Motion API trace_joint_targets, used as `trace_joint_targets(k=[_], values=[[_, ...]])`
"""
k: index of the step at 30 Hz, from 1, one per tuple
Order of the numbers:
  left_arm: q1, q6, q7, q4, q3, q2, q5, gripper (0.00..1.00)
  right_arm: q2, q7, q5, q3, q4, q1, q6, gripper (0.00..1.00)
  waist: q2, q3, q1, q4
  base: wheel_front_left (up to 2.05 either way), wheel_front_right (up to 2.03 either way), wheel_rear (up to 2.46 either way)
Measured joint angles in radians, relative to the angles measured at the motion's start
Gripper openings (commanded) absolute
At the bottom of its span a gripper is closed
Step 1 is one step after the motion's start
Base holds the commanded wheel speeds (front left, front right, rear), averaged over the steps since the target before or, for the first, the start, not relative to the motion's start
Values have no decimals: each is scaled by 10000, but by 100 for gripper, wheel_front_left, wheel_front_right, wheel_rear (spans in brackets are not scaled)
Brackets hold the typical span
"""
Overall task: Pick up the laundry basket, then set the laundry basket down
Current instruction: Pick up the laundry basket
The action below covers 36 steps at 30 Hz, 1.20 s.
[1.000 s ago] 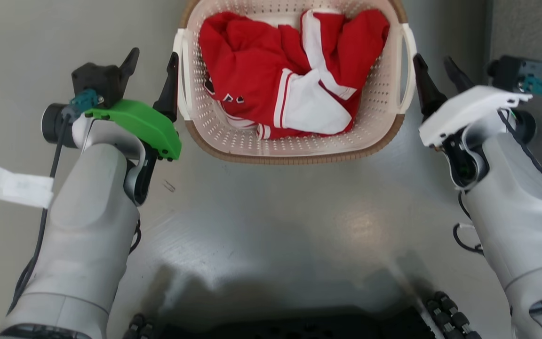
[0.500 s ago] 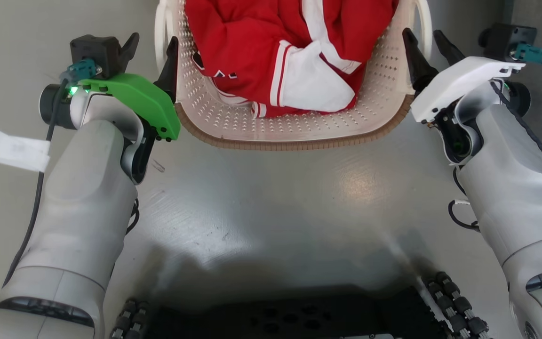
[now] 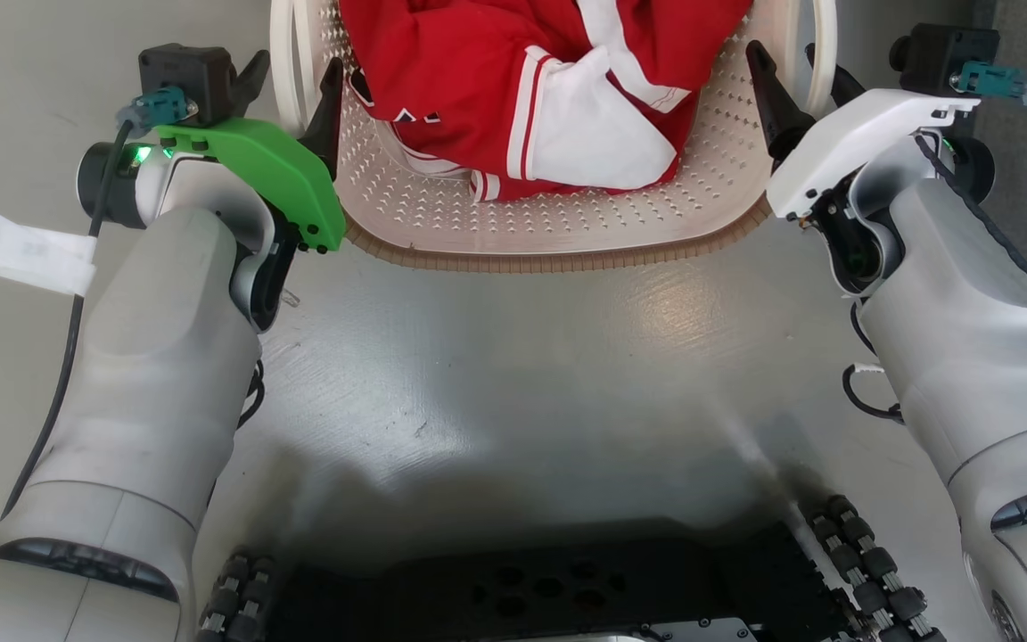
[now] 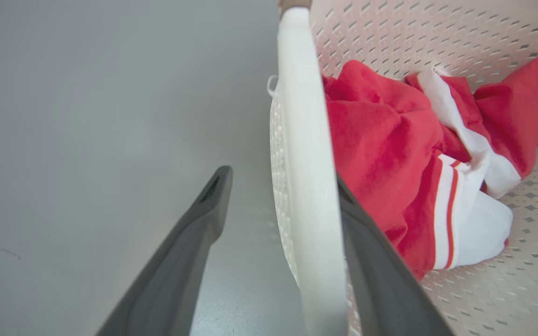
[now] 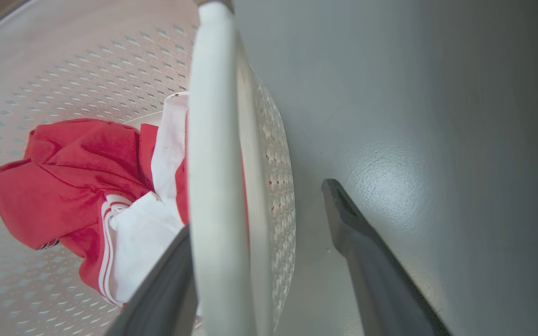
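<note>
Laundry basket [image 3: 442, 214]: dead ahead on grey floor [image 3: 522, 374]. Left gripper [image 3: 296, 67]: spread, straddled left handle [image 4: 304, 186], unclamped. Right gripper [image 3: 783, 49]: also spread, straddled right handle [image 5: 213, 163]. Judged light, stiff, slick plastic; soft red-and-white garment [image 3: 549, 89] inside. Best held at both handles, lifted level.

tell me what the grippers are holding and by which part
Nothing is clamped yet. The open left gripper straddles the laundry basket at its left handle; the open right gripper straddles the right handle.
</note>
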Motion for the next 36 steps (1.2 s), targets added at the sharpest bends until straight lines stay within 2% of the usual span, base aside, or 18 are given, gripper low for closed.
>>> trace_joint_targets(k=[1,2,3,4,5,20,29,36], values=[[-17,0,0,27,-54,0,-48,58,2,-27,38,42,33,-22,0,80,0,10,0,-3,0,0,0],[-38,0,0,50,-94,0,-96,43,2,-29,102,105,63,-41,0,48,0,19,0,-7,0,0,0],[-61,0,0,79,-127,0,-119,34,8,-31,144,165,94,-59,0,36,0,28,0,-10,0,0,0],[-94,0,0,104,-159,0,-165,5,12,-63,169,217,111,-76,0,3,0,35,0,-14,0,0,0],[-123,-4,-2,121,-207,-2,-192,0,13,-71,173,274,119,-98,0,0,0,41,0,-17,0,0,0],[-229,-40,-236,564,-763,-98,-972,0,190,-430,596,928,577,-214,-8,0,0,-412,0,-37,0,0,0],[181,-40,-217,798,-1327,-90,-1421,0,240,-506,1062,1340,968,172,-8,0,0,-1240,0,-80,0,0,0],[621,-33,96,825,-1708,-71,-1954,0,255,-148,1413,1647,1241,451,-8,0,0,-2065,0,-120,0,0,0]])
